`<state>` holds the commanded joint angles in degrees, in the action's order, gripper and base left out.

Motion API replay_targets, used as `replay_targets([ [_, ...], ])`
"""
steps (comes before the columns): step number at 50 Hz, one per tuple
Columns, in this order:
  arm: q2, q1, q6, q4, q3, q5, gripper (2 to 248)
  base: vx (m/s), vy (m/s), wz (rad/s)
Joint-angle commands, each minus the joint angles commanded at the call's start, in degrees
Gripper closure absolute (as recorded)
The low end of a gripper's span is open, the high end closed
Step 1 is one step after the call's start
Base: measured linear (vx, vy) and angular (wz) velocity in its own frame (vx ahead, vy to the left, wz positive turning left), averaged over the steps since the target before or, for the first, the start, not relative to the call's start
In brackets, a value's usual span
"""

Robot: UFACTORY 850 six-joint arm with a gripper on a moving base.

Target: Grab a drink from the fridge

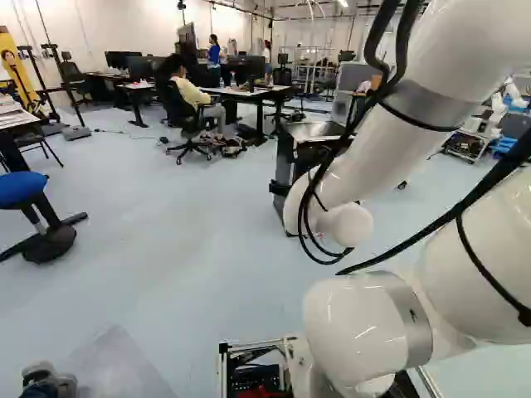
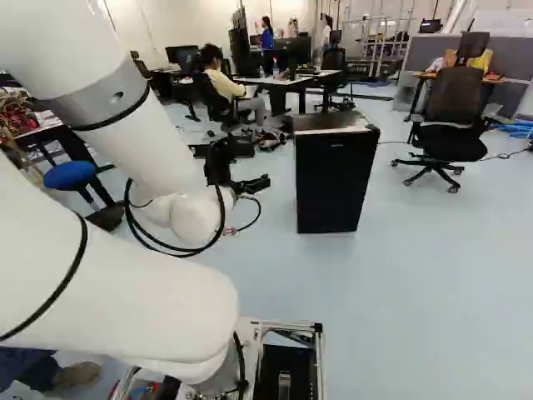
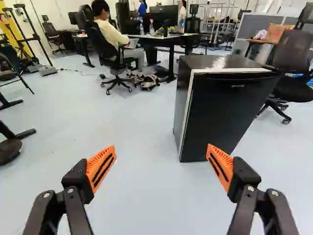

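Wrist view: one black gripper (image 3: 161,146), two fingers, orange pads (image 3: 101,169) spread wide, nothing held. One white arm (image 2: 117,292), the sole arm for the job, filling the left side of the right base view. One fridge (image 3: 220,117), black, on the floor (image 3: 142,196), ahead of the gripper and well apart, offset toward the finger nearer the office chair (image 2: 454,137). Long axis upright; front facing the gripper side, door apparently shut. Same fridge: upper right of centre in the right base view; partly behind the arm in the left base view. Drink: not seen, presumably inside. The coming move likely calls for an approach ahead and across toward the fridge, then its door edge. Beyond: one table (image 2: 281,82), upper middle of the right base view.
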<state>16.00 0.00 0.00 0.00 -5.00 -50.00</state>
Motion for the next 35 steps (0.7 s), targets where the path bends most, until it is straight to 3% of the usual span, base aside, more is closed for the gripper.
replay_targets([
  [35,0.00,0.00,0.00,0.00,0.00,0.00,3,0.000,0.000,0.000],
])
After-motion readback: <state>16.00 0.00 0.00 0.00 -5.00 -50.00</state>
